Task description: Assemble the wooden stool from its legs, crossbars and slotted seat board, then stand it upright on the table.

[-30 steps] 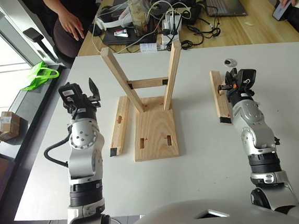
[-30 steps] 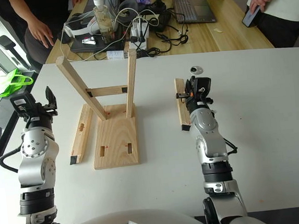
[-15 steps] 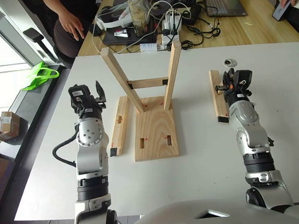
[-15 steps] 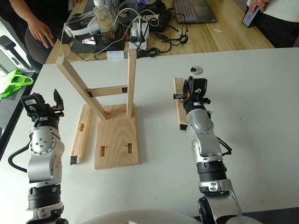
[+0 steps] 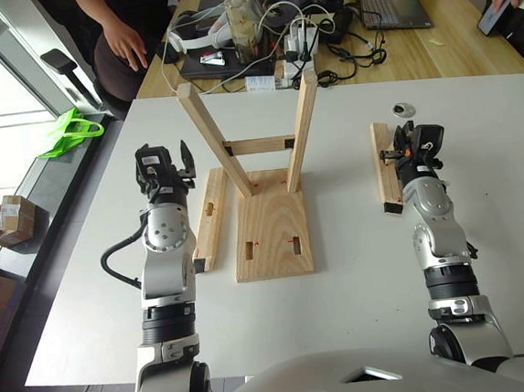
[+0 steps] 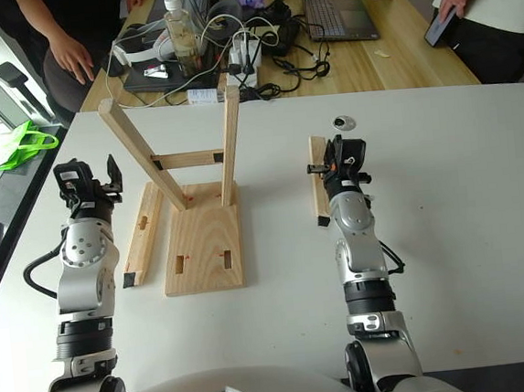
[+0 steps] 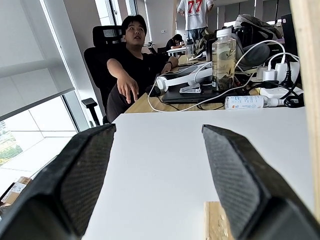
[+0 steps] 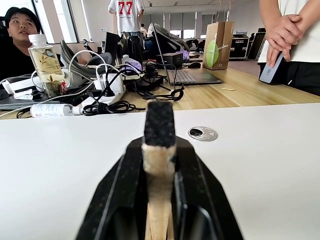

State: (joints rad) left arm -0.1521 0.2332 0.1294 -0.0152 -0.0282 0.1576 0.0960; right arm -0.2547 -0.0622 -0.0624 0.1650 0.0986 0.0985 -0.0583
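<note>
The slotted seat board (image 5: pixel 270 225) lies flat mid-table. Two legs (image 5: pixel 211 138) stand in its far slots, leaning apart and joined by a crossbar (image 5: pixel 258 145). A loose leg (image 5: pixel 211 217) with slots lies along the board's left side. My left gripper (image 5: pixel 167 164) is open just left of that leg's far end; the left wrist view has its fingers (image 7: pixel 90 170) wide apart and the leg's end (image 7: pixel 217 222) beside one of them. On the right, my right gripper (image 5: pixel 396 155) is shut on another leg (image 5: pixel 385 169), whose black-capped end (image 8: pixel 159 126) sticks out between the fingers.
A small round metal disc (image 5: pixel 404 108) lies beyond the right leg. A wooden desk (image 5: pixel 323 53) behind holds cables, a bottle and a laptop, with people beside it. The table's left edge (image 5: pixel 81 230) runs close to my left arm.
My left arm has moved right, bringing the open gripper close to the loose leg. The right gripper and its leg have hardly moved.
</note>
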